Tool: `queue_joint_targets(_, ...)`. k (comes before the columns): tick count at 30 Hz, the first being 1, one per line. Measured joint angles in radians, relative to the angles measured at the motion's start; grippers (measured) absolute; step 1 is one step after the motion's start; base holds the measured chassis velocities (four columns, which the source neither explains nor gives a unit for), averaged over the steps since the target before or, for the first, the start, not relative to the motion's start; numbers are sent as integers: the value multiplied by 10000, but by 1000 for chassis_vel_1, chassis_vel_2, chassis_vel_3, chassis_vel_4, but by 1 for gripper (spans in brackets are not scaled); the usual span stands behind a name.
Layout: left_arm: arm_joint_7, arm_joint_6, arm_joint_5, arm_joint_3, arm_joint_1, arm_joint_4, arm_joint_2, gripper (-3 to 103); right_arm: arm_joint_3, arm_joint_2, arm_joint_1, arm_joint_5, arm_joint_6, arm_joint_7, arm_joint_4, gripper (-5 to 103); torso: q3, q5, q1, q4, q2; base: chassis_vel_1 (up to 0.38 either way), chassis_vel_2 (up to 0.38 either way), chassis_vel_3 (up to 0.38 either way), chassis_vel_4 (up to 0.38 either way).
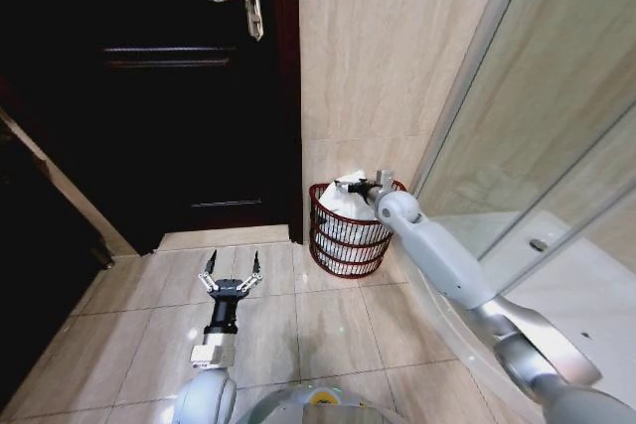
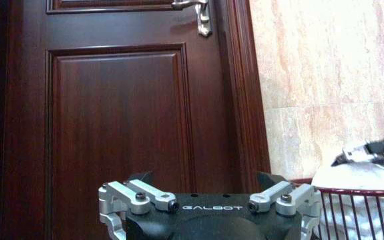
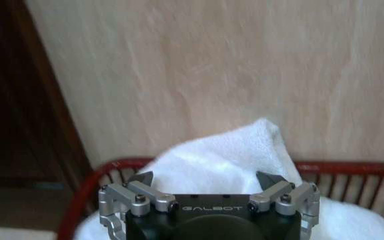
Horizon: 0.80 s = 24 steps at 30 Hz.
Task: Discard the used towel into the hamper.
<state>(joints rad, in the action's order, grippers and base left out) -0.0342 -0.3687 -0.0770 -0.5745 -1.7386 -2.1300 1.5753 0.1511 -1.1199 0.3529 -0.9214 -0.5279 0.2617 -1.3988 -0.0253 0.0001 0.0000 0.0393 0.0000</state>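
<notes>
While we're hovering our right gripper (image 1: 356, 187) over the hamper (image 1: 348, 243), jaws spread and holding nothing, the towel (image 3: 225, 160) is sitting heaped inside, directly below. Our left gripper (image 1: 231, 267) is idling wide open over floor tiles.

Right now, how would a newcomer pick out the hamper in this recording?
Find the dark wooden door; right of it is a beige tiled wall. At that wall's foot, beside the glass shower screen, stands the hamper: a red wire basket with a white towel heaped inside, the right gripper above it.
</notes>
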Motion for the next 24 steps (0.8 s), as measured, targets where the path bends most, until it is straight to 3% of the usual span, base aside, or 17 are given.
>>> queue_joint_targets(5, -14, 20, 60, -31, 73, 36, -57, 100, -109, -48, -6, 429, -90, -212, 856, 100, 0, -1, 0, 1, 0, 0, 0, 0, 0)
queue_joint_targets(14, -6, 46, 76, 35, 251, 276, -104, 100, -348, 132, 72, 371, -552, -252, 1233, 100, 1, -1, 0, 0, 1, 0, 0, 0, 0)
queue_joint_targets(18, 0, 48, 105, 69, 359, 429, -106, 100, -544, 9, -114, 200, -1518, -663, 1685, 100, 1, -3, 0, 2, 1, 0, 0, 0, 0)
queue_joint_targets(24, 0, 32, 158, 44, 379, 501, -98, 100, -487, -83, -139, 302, -2031, -1046, 1951, 100, 2, -3, 0, 1, 1, 0, 0, 0, 0)
